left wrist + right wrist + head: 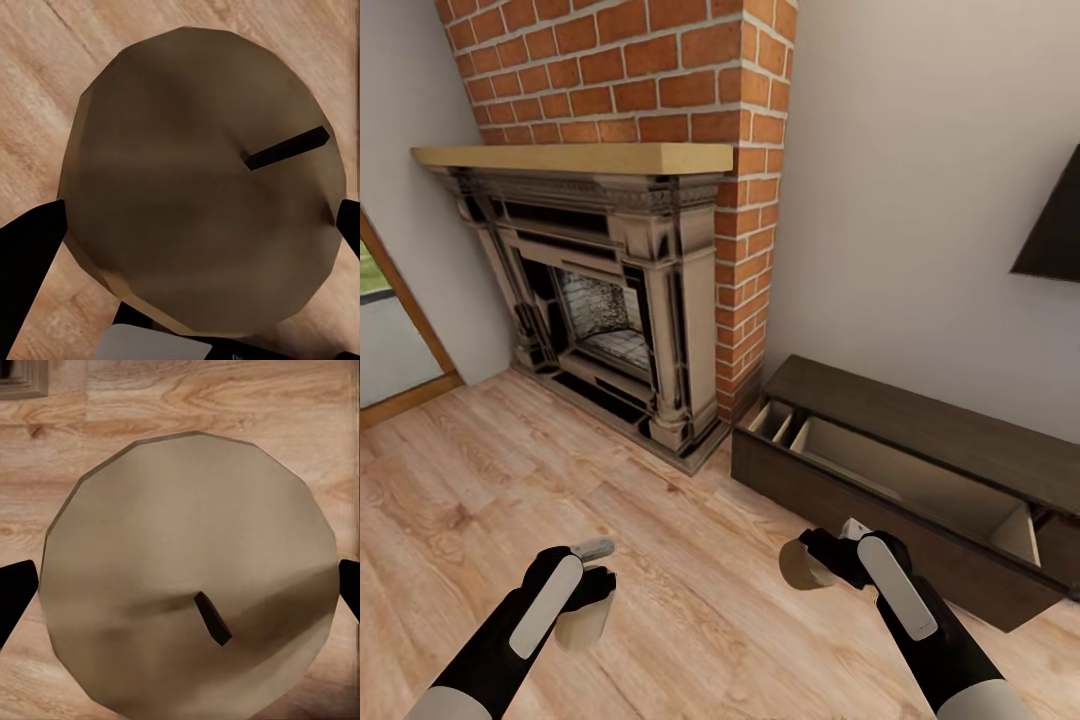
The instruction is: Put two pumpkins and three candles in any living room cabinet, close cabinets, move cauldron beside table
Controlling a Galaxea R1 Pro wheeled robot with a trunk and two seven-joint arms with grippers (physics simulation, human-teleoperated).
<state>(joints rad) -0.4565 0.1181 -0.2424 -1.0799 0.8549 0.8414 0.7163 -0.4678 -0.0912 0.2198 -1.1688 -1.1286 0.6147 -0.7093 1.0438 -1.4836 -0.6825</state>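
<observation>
The left gripper (592, 592) is clamping one candle (582, 622); the right gripper (822, 560) is clamping another candle (796, 566) near the open cabinet (920, 475) at right. Risk: either candle is likely slipping if jolted, or striking the drawer front during lowering.

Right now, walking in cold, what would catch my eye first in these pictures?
Probably the big brick fireplace at the back left, with its pale wooden mantel. Next, the low dark cabinet against the right wall, one drawer pulled open and showing a beige inside. Nearest, each gripper holds a stubby tan candle over the wooden floor: the left gripper has the left candle, the right gripper has the right candle.
</observation>
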